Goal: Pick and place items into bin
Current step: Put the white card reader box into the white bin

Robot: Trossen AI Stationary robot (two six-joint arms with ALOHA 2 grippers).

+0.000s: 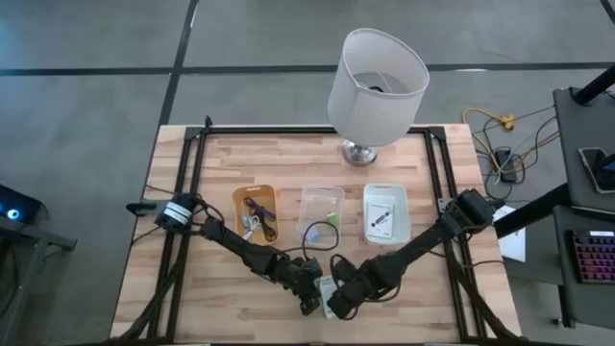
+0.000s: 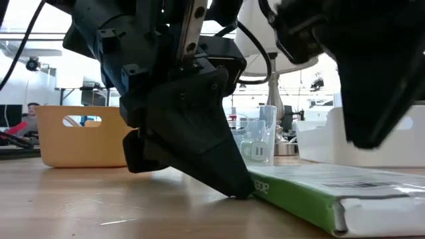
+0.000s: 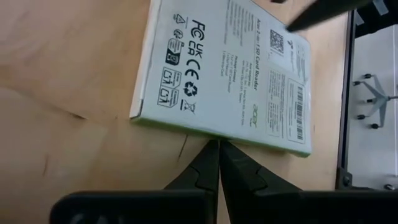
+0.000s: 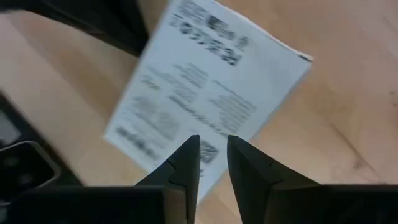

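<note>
Packet (image 3: 230, 74) lies flat on our counter (image 1: 192, 298) near the front edge, between our two tools. Left tool (image 3: 219, 152), fingers pressed together and empty, touches the packet's green edge. Right tool (image 4: 213, 158), fingers slightly parted and empty, hovers over the packet's printed face.

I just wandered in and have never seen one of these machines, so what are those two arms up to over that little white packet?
Both arms are bent over a flat white printed packet lying on the wooden table near its front edge. The left gripper, jaws closed, has its tips at the packet's green edge. The right gripper hovers over the packet, jaws slightly apart. Neither has lifted it. Behind stand an orange bin, a clear bin and a white bin, with a lamp beyond.
</note>
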